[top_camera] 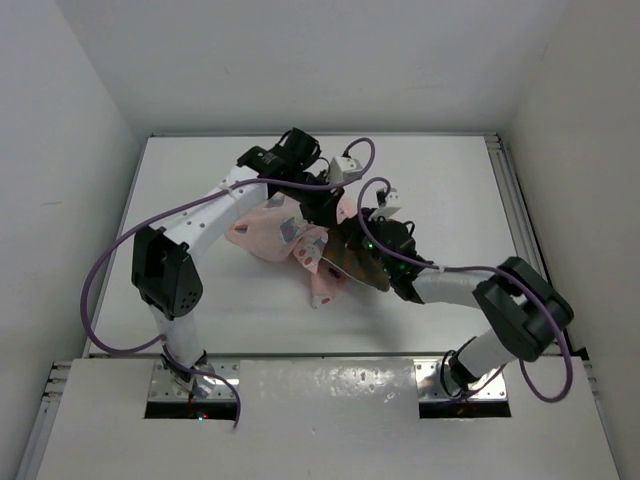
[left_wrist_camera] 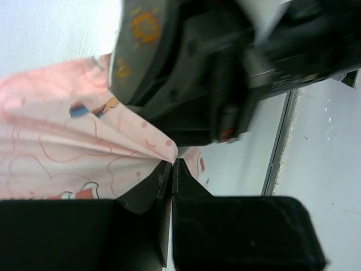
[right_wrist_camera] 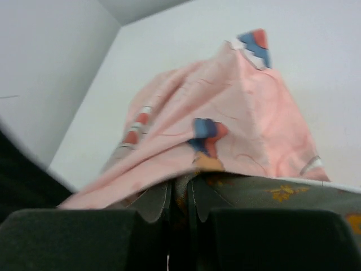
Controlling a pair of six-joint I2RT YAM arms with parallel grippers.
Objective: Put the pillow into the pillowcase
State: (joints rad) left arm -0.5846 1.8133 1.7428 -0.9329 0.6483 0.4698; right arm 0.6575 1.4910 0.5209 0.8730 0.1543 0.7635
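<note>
The pink rabbit-print pillowcase (top_camera: pixel 272 232) lies bunched at the table's middle. The dark olive pillow (top_camera: pixel 356 263) with orange dots sticks out of it to the right, partly covered by pink cloth. My left gripper (top_camera: pixel 312 210) is shut on an edge of the pillowcase (left_wrist_camera: pixel 84 152), its tips pinching the cloth (left_wrist_camera: pixel 171 164). My right gripper (top_camera: pixel 362 240) is shut on the pillow (right_wrist_camera: pixel 265 192), its tips (right_wrist_camera: pixel 179 195) clamped on the pillow's edge under the pink cloth (right_wrist_camera: pixel 225 113). In the left wrist view the pillow (left_wrist_camera: pixel 138 39) and the right arm sit just above.
The white table (top_camera: pixel 200 180) is walled by a white box on the left, back and right. A metal rail (top_camera: pixel 505 190) runs along the table's right edge. Purple cables loop from both arms over the table.
</note>
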